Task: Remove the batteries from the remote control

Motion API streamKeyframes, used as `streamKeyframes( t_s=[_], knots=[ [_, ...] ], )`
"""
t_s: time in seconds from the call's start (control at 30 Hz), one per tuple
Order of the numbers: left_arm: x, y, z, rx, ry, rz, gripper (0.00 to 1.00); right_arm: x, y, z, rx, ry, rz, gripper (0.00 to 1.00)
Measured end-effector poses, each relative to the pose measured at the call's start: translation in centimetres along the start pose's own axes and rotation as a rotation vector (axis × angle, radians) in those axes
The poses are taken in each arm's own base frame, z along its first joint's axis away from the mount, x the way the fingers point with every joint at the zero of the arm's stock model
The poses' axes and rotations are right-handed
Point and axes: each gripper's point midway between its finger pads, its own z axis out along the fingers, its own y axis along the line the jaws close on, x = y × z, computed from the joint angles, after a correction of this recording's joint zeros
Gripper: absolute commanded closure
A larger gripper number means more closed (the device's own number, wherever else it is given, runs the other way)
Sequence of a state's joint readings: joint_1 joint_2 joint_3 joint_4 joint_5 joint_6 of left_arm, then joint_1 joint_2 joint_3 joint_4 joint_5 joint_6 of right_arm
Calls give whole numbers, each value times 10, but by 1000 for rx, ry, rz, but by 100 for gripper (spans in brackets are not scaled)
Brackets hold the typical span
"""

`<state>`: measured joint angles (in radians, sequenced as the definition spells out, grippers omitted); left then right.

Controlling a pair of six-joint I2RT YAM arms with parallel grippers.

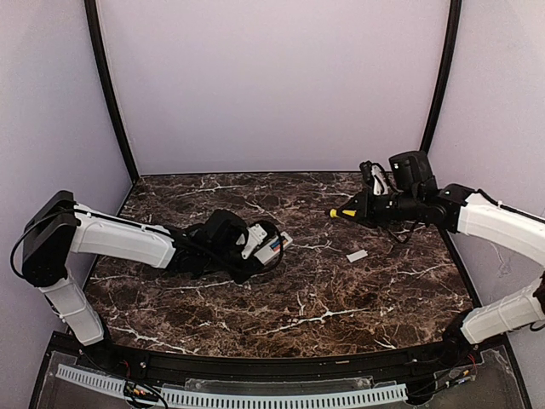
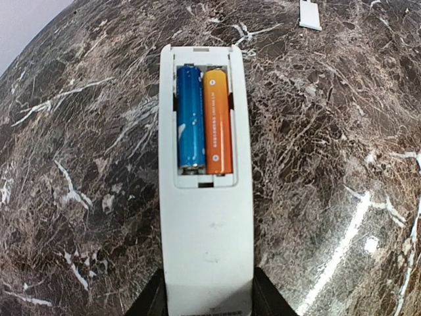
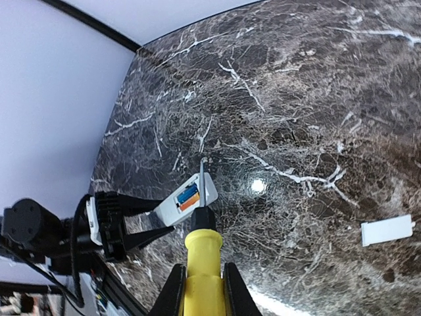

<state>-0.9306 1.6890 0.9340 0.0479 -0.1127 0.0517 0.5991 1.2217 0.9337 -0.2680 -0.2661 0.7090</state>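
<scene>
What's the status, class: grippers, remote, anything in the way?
Left gripper gripping remote, back open. Both batteries seated. Right gripper gripping screwdriver, apart from remote. Cover on table, nothing blocking.

Orange battery (image 2: 218, 122) print: illegible

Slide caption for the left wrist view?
Left gripper holds the remote control, back open, blue and orange batteries seated side by side; the cover lies on the table beyond.

Remote control (image 2: 207, 250), near end off-frame
</scene>
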Motion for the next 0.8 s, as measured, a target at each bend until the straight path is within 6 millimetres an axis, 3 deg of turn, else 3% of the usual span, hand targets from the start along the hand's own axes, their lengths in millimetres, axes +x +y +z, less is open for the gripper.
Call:
streamKeyframes(
  t_s=[0.13, 0.33, 0.53, 0.8],
  knots=[
    [-10, -4, -1, 17, -30, 43, 92, -1, 9, -3, 4, 62, -107, 100],
    [-13, -13, -2, 63, -47, 102, 92, 18, 9, -3, -6, 197, -219, 100],
    [-14, -24, -3, 119, -56, 146, 93, 42, 7, -5, -32, 328, -266, 100],
    [-10, -40, -2, 191, -51, 197, 95, 50, 10, -6, -51, 387, -294, 100]
  ],
)
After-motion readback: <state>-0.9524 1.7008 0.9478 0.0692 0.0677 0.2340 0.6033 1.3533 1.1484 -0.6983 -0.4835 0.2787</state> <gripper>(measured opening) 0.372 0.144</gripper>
